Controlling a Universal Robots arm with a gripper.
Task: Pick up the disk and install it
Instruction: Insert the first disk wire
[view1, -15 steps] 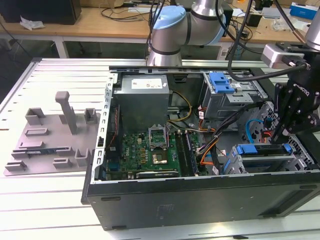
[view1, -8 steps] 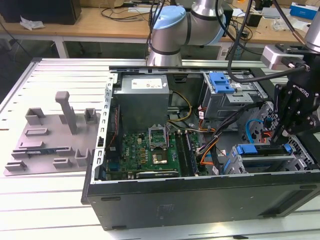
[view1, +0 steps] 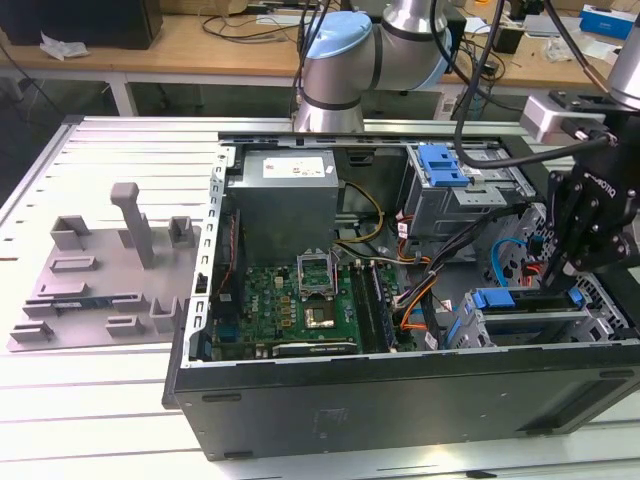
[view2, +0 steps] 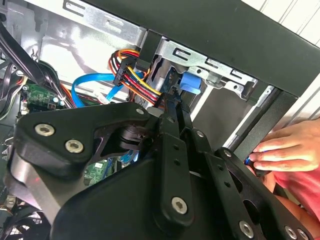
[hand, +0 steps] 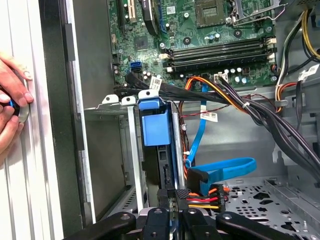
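Blue carrier bracket marks the disk (hand: 155, 129), standing edge-on inside the drive cage (hand: 131, 150). My gripper (hand: 174, 197) sits at the cage mouth, jaws drawn together, likely pressing it home.

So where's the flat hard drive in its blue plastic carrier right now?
The disk sits in the metal drive cage at the exterior view's right, beside orange cables, close by the black gripper.

The disk (hand: 156, 127) has a blue carrier. The motherboard (hand: 200, 40) is green, the case (view1: 400, 400) black, the tool (view2: 172, 97) black. Beside the disk, a cable (hand: 225, 168) is blue; wires (hand: 202, 199) are red, yellow, orange.
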